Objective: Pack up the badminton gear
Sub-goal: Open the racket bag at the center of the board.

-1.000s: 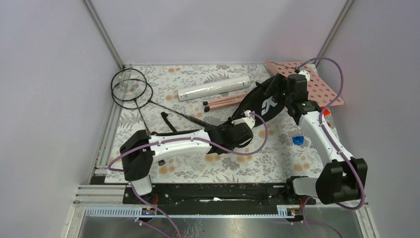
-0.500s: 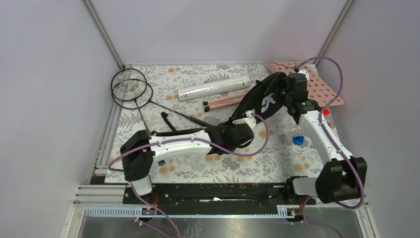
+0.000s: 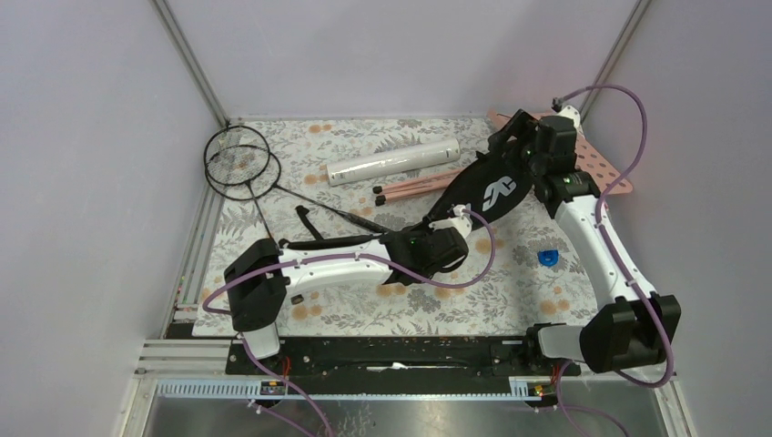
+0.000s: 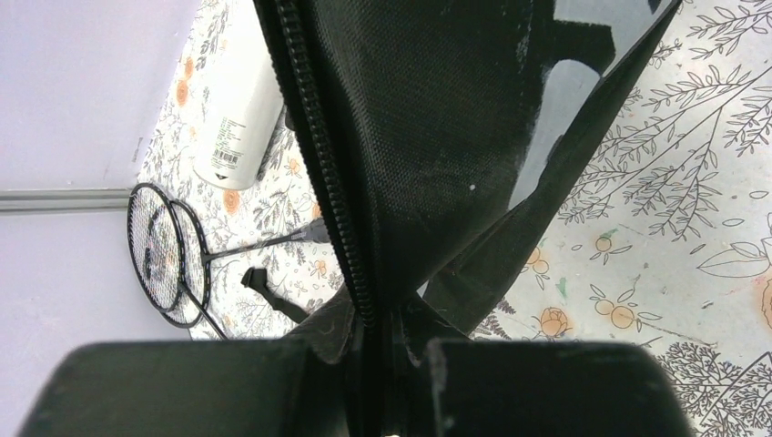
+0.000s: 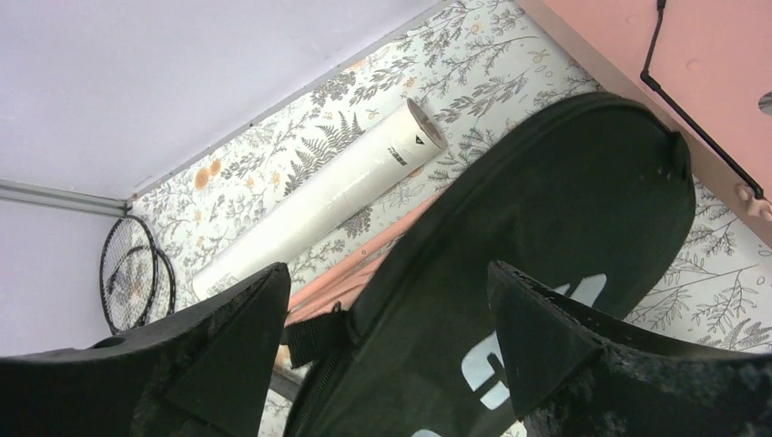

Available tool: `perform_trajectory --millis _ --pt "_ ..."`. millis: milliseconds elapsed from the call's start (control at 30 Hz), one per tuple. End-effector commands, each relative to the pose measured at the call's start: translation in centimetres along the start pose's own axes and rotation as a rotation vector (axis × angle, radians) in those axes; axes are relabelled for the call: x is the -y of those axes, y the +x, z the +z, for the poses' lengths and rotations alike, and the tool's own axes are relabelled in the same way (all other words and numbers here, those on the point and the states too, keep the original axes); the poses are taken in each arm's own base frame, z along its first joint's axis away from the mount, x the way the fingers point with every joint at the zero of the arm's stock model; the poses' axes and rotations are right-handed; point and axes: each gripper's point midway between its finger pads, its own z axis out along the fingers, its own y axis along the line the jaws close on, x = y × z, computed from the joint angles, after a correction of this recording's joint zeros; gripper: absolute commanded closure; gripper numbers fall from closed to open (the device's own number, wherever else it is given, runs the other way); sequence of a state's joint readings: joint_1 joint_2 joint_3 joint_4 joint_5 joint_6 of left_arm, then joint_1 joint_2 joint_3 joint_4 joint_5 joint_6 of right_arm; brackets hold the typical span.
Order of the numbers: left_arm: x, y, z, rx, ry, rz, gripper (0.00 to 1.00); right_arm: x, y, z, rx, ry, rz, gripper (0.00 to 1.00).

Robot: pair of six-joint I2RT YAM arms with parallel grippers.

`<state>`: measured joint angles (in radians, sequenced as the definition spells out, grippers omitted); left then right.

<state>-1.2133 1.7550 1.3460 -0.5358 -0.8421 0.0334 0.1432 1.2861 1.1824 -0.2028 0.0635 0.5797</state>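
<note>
In the overhead view the two rackets (image 3: pixel 238 160) lie at ten o'clock on the table (image 3: pixel 455 309), heads overlapped and handles running toward the centre, not yet packed. The white tube (image 3: pixel 393 160) lies at twelve o'clock. At the centre the left gripper (image 3: pixel 443 241) is pinched narrow on the zip edge of the black bag (image 3: pixel 482 187), holding its middle. The bag's wide part runs from there toward one o'clock. There the right gripper (image 3: pixel 512 146) hangs over the wide end with its jaws spread wide, holding nothing. The risk is in where it closes. On the smooth printed panel rather than the zip lip, it would likely trap both layers and keep the mouth shut. A hard pull could also slip the left's thin hold. The bag's end lies against the pink music stand (image 3: pixel 601 168) at two o'clock and might drag it.
</note>
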Motion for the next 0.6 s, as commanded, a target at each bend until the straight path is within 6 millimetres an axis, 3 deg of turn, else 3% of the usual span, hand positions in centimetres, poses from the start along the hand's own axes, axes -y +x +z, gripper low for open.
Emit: perform_trajectory --millis 0,100,200,367,433,567 --pt "-1.3 -2.6 -0.6 0.066 -0.049 -0.071 1.00 -0.3 -0.9 0.6 0.001 0.030 0.006 0.16" --pt "-1.5 -3.1 -0.7 0.084 -0.050 -0.093 1.00 1.5 0.6 1.0 -0.018 0.087 -0.004 0.24" --pt "-1.8 -3.3 -0.8 0.091 -0.063 -0.097 1.00 3.1 1.6 1.3 -0.040 0.154 -0.016 0.24" --pt "-2.5 -3.0 -0.7 0.085 -0.119 -0.067 1.00 3.6 2.4 2.1 -0.071 0.171 -0.023 0.26" --pt "-2.7 -3.2 -0.8 0.089 -0.122 -0.073 1.00 3.6 2.7 2.5 -0.081 0.171 -0.022 0.31" --pt "-2.5 -3.3 -1.1 0.102 -0.097 -0.095 1.00 3.5 3.4 3.1 -0.099 0.154 -0.004 0.52"
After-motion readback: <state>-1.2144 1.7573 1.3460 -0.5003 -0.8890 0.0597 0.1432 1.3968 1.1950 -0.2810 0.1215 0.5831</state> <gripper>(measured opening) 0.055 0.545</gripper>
